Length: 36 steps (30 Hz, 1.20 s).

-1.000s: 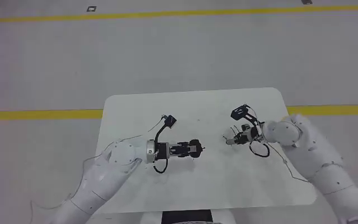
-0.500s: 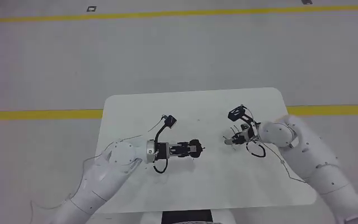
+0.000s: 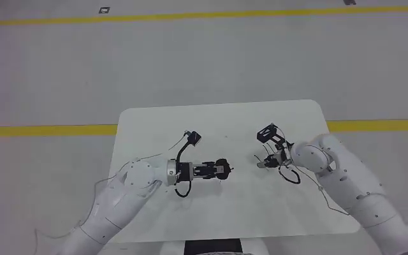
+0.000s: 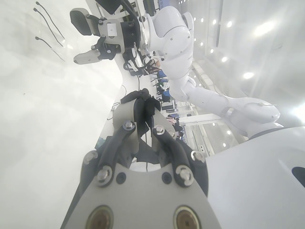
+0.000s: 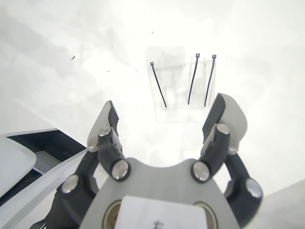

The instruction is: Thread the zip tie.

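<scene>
White worktop (image 3: 191, 127) bearing clear holder (image 5: 178, 115). Empty right gripper (image 5: 165, 99), jaws spread wide, just short of holder's edge. Closed left gripper (image 4: 141, 96), well apart from holder; pinched object, if any, cannot be told. Three black zip ties (image 5: 193, 79) side by side on holder, heads at edge away from right gripper.

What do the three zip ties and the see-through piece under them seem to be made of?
Zip ties: probably black plastic, matte; thin, slightly bowed strips with square heads. See-through piece: likely clear acrylic or glass, glossy; white table shows through it.
</scene>
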{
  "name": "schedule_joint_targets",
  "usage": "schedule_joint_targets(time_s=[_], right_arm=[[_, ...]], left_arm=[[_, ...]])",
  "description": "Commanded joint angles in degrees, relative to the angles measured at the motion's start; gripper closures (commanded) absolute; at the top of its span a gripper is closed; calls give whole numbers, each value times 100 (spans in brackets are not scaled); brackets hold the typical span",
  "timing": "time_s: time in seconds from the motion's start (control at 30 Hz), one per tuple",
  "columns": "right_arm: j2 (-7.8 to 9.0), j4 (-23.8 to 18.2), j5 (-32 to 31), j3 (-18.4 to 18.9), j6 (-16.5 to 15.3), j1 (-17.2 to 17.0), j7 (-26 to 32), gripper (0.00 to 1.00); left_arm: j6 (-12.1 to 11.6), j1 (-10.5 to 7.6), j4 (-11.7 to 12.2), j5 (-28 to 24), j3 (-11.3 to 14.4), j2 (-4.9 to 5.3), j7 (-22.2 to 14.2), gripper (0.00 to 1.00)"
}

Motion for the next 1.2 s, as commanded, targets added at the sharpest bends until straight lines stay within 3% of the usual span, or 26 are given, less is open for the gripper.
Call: schedule_joint_targets(time_s=[0.0,0.23,0.5,0.87,1.17], right_arm=[[-7,11,-48,-5,40,3,-1,59],[-45,66,-267,-80,187,9,-57,67],[-125,174,-557,-260,368,78,-134,69],[-288,554,-714,-539,528,324,-196,79],[-401,805,-884,-679,633,462,-303,81]], left_arm=[[0,0,0,0,0,0,0,100],[0,0,0,0,0,0,0,100],[0,0,0,0,0,0,0,100],[0,0,0,0,0,0,0,100],[0,0,0,0,0,0,0,100]])
